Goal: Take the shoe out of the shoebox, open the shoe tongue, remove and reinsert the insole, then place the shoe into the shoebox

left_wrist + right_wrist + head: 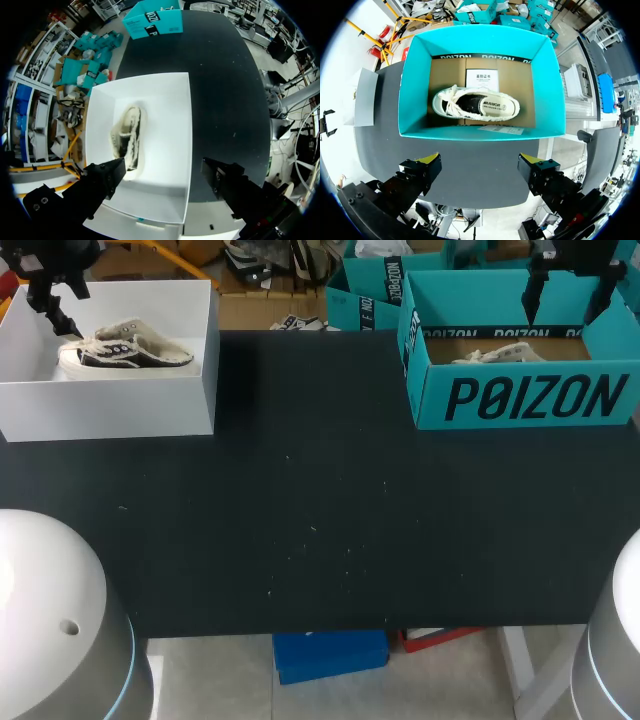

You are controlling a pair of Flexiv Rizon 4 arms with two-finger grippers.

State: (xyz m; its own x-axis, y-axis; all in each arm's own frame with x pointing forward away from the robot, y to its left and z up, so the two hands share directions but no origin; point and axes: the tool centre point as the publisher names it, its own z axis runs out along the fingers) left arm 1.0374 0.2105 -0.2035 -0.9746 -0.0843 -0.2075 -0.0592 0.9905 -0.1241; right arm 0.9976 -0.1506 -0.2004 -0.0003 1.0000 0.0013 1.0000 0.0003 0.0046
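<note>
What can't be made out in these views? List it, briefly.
Head view: the cream canvas shoe in the teal cardboard shoebox is mostly hidden behind the box's front wall.
Left wrist view: the insole of the dark-and-cream shoe in the white cardboard shoebox is too blurred to make out.

A black table [320, 530] is spanning the scene, its matte top lying flat and carrying scattered pale specks.
</note>
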